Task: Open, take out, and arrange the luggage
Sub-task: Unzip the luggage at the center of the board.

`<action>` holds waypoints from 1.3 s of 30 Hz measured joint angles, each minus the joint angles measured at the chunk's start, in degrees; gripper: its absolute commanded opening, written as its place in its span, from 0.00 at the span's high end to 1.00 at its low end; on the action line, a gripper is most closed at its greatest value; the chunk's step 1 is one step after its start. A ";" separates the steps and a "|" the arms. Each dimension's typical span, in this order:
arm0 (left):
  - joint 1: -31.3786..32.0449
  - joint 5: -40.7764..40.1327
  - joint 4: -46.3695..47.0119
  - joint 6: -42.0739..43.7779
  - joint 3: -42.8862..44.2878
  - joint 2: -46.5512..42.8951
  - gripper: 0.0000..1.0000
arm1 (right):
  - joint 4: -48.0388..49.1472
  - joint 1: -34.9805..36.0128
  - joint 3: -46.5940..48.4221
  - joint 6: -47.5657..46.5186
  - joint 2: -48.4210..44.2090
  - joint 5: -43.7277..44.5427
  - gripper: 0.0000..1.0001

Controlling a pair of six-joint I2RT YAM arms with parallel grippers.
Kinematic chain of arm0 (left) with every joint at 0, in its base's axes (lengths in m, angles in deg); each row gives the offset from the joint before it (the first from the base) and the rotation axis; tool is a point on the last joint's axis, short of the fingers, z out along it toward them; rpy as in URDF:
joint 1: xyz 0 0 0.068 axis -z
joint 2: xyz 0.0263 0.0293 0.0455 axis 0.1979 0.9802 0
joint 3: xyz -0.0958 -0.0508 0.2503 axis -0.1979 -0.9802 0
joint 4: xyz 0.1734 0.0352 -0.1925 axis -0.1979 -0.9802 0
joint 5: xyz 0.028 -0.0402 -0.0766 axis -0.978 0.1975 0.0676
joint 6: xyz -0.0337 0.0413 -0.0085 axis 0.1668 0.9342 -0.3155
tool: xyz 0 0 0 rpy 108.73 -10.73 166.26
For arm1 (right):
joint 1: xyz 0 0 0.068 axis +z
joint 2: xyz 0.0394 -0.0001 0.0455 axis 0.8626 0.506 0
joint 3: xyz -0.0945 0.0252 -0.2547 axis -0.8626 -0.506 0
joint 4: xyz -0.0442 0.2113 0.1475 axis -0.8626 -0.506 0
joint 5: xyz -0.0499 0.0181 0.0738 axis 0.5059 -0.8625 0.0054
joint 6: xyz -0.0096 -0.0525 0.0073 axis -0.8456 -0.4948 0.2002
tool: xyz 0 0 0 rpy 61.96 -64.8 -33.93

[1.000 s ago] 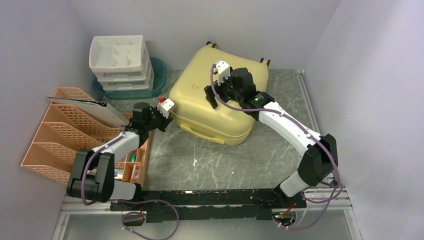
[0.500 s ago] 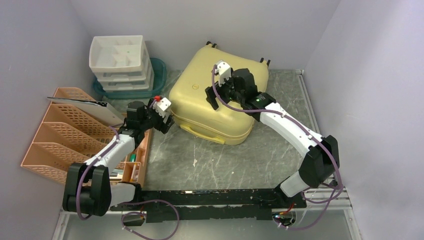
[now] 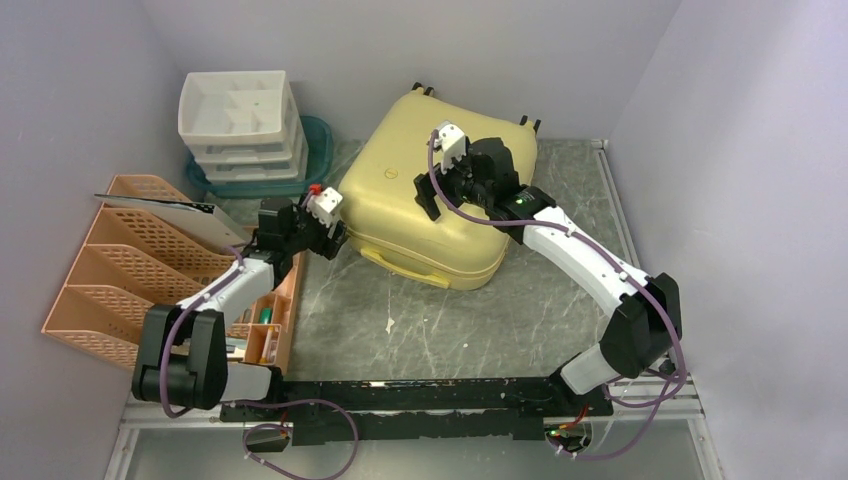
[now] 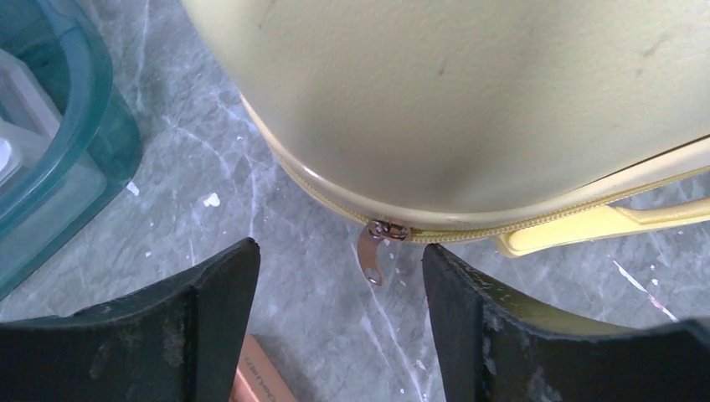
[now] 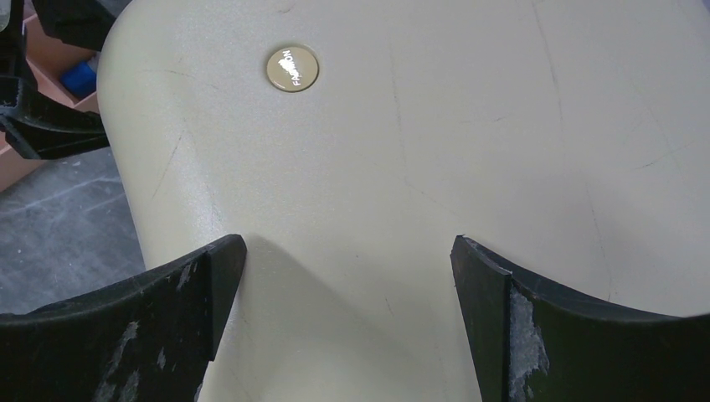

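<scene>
The luggage (image 3: 420, 215) is a pale yellow hard-shell suitcase lying flat and zipped on the grey table. In the left wrist view its zipper seam curves round the front-left corner, with a metal zipper pull (image 4: 373, 251) hanging down and the yellow handle (image 4: 603, 224) to the right. My left gripper (image 4: 339, 268) is open just short of that pull, with nothing between its fingers. Seen from the top, the left gripper (image 3: 337, 244) sits at the suitcase's left corner. My right gripper (image 5: 347, 251) is open just above the lid, near a round logo badge (image 5: 292, 68). From the top, the right gripper (image 3: 440, 198) is over the lid's middle.
A white drawer unit (image 3: 240, 125) stands in a teal tray (image 3: 320, 150) at the back left. An orange mesh file organizer (image 3: 120, 265) fills the left side beside the left arm. Walls close in on the left, back and right.
My left gripper has gone from shut to open at the suitcase's left corner, and its wrist has pulled back slightly. The right arm has barely moved.
</scene>
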 measured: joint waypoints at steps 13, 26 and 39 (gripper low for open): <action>-0.11 2.49 0.74 -1.31 1.46 5.68 0.80 | 0.37 -0.33 -0.70 0.00 -0.57 -0.04 0.00; 0.22 2.45 -0.42 -0.61 1.36 4.26 0.95 | 0.81 -0.48 -0.85 0.00 -0.66 -0.11 0.00; 0.48 -0.31 -2.03 1.42 -1.46 -2.97 0.95 | 0.68 -0.48 -0.85 -0.09 -0.66 -1.09 0.00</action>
